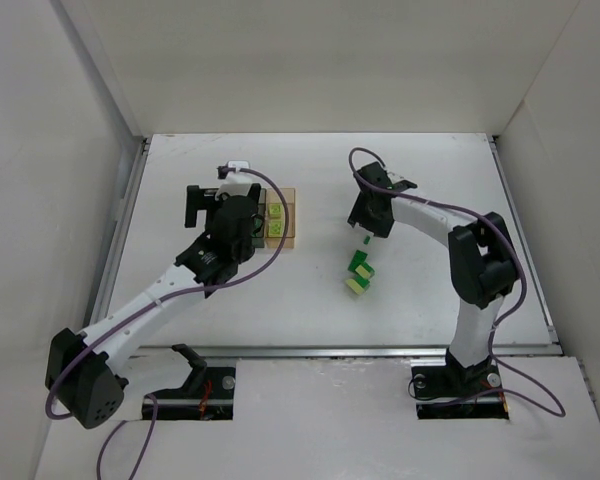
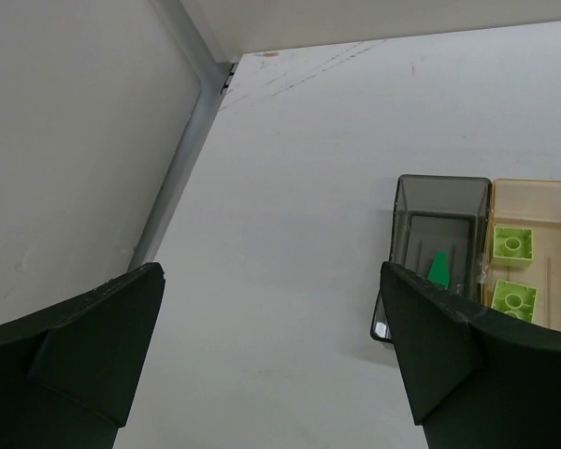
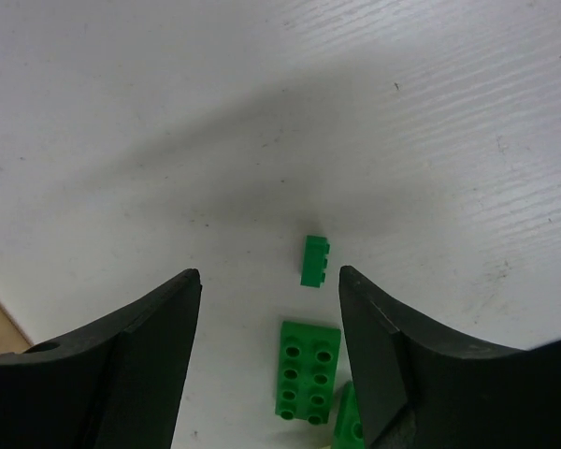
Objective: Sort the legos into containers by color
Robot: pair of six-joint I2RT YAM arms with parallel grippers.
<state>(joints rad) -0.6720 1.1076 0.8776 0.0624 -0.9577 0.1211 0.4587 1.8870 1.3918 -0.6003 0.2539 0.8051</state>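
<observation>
Two adjoining containers stand left of centre. The amber bin (image 1: 294,222) (image 2: 542,195) holds two pale yellow-green legos (image 2: 511,246) (image 2: 511,299). The smoky grey bin (image 2: 441,196) holds one dark green piece (image 2: 438,268); in the top view my left wrist hides this bin. My left gripper (image 1: 195,204) (image 2: 271,313) is open and empty over bare table, just left of the bins. My right gripper (image 1: 365,228) (image 3: 269,276) is open above a tiny dark green lego (image 3: 314,260). A dark green plate (image 3: 309,369) (image 1: 361,266) and a yellow-green lego (image 1: 356,286) lie just nearer.
White walls enclose the table on the left, back and right. A metal rail (image 2: 173,182) runs along the left wall's foot. Another dark green piece (image 3: 348,423) lies partly under my right finger (image 3: 402,365).
</observation>
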